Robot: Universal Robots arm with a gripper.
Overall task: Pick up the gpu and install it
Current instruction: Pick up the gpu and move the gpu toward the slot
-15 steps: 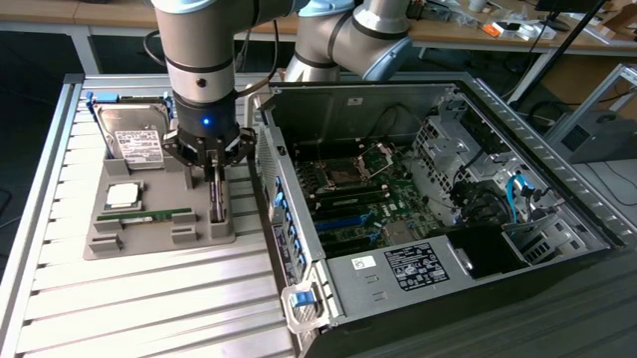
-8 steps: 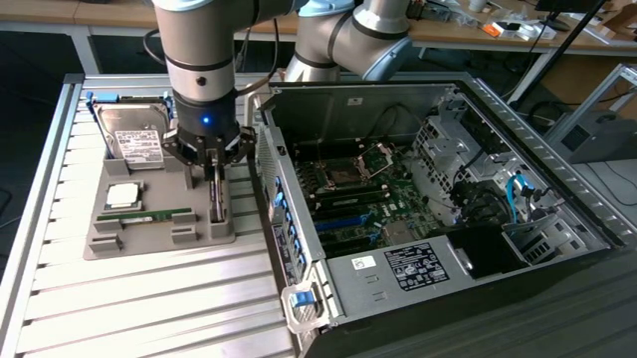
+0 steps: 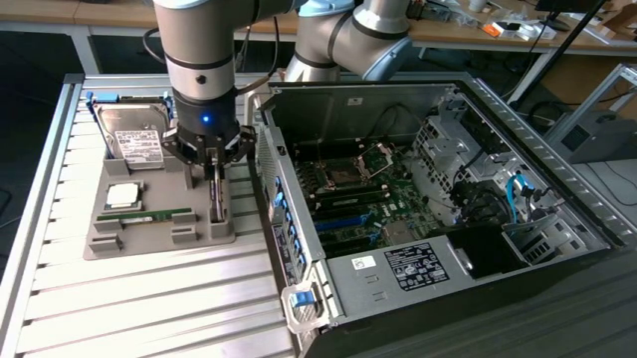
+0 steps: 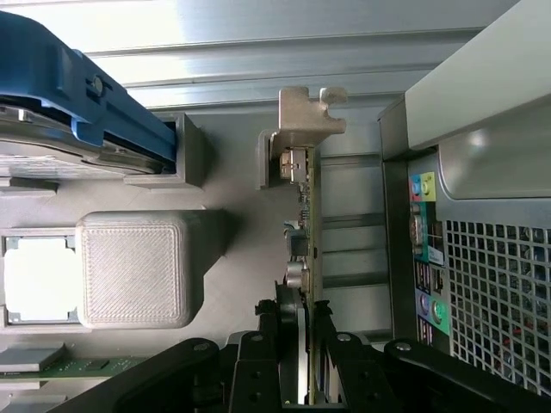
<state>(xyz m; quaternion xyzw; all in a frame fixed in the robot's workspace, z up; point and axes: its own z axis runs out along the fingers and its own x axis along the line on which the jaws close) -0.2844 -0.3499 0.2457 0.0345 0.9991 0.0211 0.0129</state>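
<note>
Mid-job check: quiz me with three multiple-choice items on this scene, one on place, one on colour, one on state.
1. The gripper is: A inside the computer case; B directly over the gpu on the grey tray; C above the processor.
2. The hard drive sits in a carrier that is: A blue; B red; C yellow.
3. The gpu is: A plugged into the motherboard; B lying flat; C standing on edge in the tray.
Answers: 1 B, it hangs right above the card; 2 A, a blue frame edges the drive; 3 C, its thin edge faces up.
</note>
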